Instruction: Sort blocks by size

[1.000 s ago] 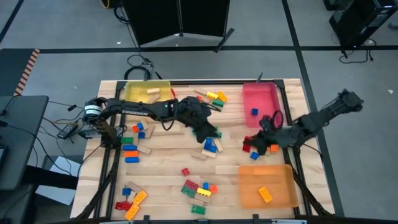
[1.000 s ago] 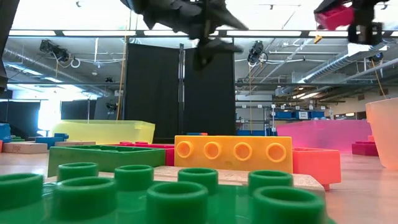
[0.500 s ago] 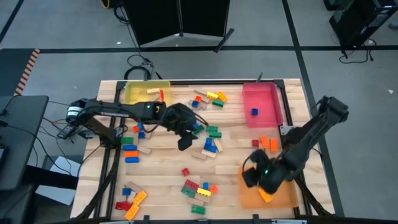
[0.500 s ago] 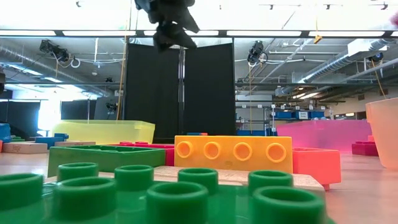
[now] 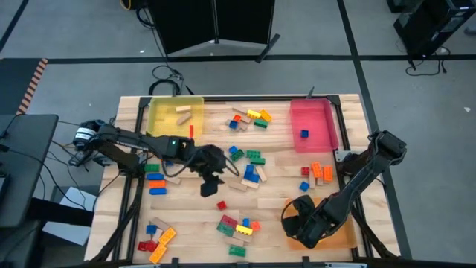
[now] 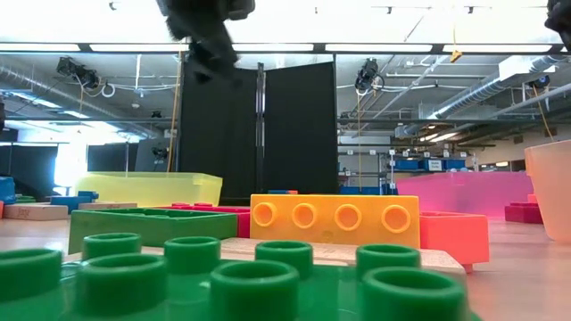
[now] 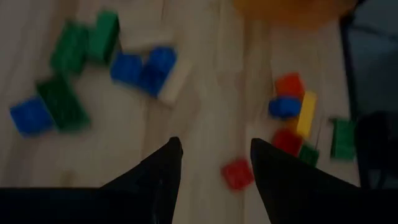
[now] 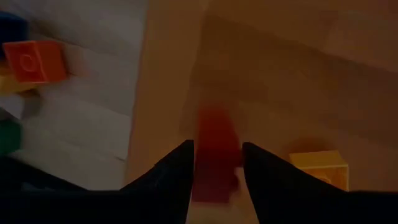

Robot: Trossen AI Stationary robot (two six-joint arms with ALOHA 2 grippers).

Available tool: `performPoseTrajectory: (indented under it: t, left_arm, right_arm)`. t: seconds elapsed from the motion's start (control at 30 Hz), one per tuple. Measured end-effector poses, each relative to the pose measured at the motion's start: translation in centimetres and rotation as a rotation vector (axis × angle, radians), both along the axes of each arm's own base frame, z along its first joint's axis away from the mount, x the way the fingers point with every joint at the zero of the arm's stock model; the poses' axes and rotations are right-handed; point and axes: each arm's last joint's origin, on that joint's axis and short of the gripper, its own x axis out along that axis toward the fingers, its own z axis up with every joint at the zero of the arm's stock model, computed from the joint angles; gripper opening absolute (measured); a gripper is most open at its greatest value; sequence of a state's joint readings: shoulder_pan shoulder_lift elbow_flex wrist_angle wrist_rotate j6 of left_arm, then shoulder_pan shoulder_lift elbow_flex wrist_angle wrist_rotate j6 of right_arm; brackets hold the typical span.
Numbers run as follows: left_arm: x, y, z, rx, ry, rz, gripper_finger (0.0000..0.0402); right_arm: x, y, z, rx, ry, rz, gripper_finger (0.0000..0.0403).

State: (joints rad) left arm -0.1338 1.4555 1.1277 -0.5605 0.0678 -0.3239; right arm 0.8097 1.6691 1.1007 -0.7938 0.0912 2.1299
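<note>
No legible writing. Orange tray [image 5: 338, 232]: yellow brick [image 8: 318, 160]; right gripper [image 8: 216, 163] above it, fingers slightly apart around red brick [image 8: 216, 144]. Left gripper [image 7: 214, 163] open, empty, over small red block [image 7: 238, 173]. Blocks [image 5: 236, 225] scattered on table [image 5: 193, 212].

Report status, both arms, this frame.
Right claw over orange tray, red block between its fingers. Left claw open, empty, above small red block. Nothing in the way.
</note>
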Motion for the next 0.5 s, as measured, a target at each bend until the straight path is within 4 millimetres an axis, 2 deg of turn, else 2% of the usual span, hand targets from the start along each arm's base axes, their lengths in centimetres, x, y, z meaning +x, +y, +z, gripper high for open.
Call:
performPoseTrajectory:
  t: [0.23,0.5]
  left_arm:
    - [-0.6,-1.9,-2.3,-0.068,0.063,0.069,0.0198]
    - [-0.7,-3.1,-2.0,0.026,-0.012,0.208,0.0198]
  right_arm:
    - [-0.2,-0.2,0.6,0.001,-0.008,0.041,0.0151]
    - [-1.6,-1.1,2.5,-0.016,-0.010,0.134,0.0149]
